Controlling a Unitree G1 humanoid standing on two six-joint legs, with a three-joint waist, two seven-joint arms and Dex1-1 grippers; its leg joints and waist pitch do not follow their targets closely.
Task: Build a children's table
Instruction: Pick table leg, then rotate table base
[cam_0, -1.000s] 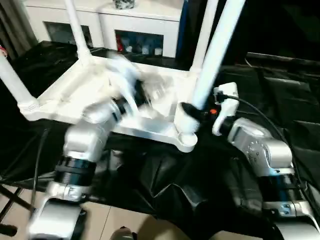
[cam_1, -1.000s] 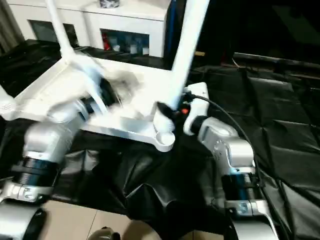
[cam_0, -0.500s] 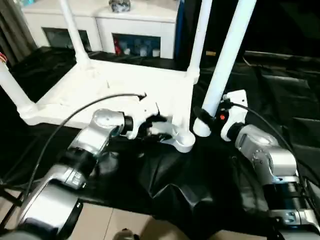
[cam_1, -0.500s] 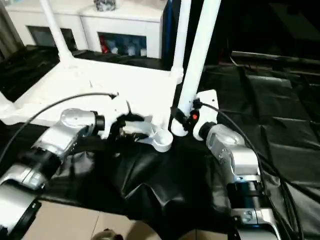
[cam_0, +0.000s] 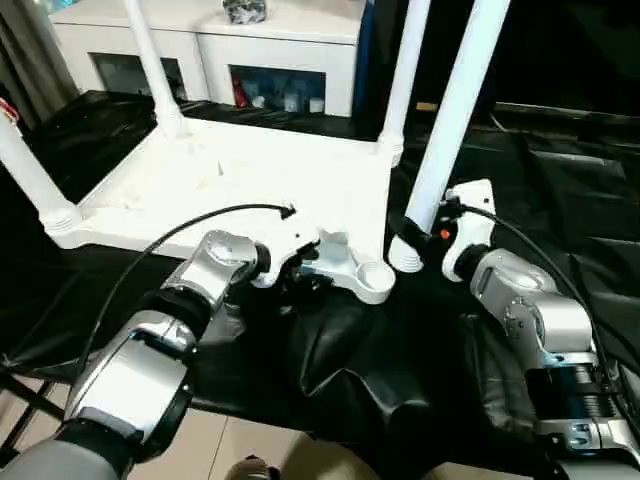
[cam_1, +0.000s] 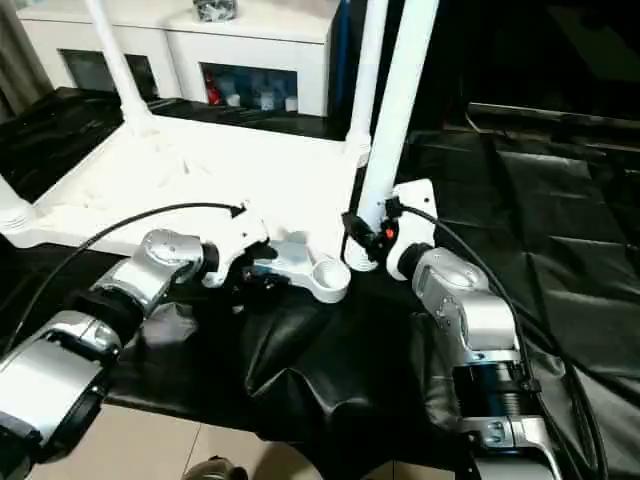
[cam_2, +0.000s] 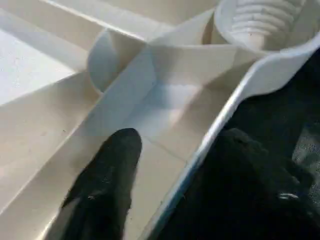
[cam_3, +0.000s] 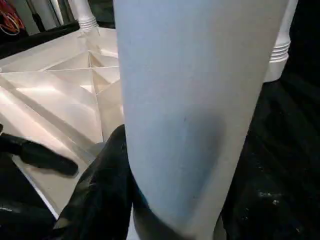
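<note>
The right claw (cam_1: 362, 238) is gripping the fourth leg (cam_0: 455, 110) near its foot, one black finger (cam_3: 102, 192) pressing its side in the right wrist view. The leg is standing almost upright, leaning slightly, its end resting on the black sheet (cam_0: 560, 190) just beside the empty corner socket (cam_0: 374, 273), not in it.

The left claw (cam_0: 300, 275) is straddling the near rim of the top (cam_0: 230, 175) beside that socket: one finger (cam_2: 107, 172) is lying on the ribbed inside, the other sitting outside the edge. Whether it is actually pinching the rim I cannot tell.

The top is lying underside up on the sheet, with three legs already standing in the other corners.

Risks, as I judge them:
- The leg is long and held low, so it is likely to swing or slip in the grip while being lifted over the socket.
- If it is meeting the threaded socket at a tilt, it may jam or cross-thread.
- If the left claw is not holding firmly, the top may slide on the slick sheet under the push.
</note>
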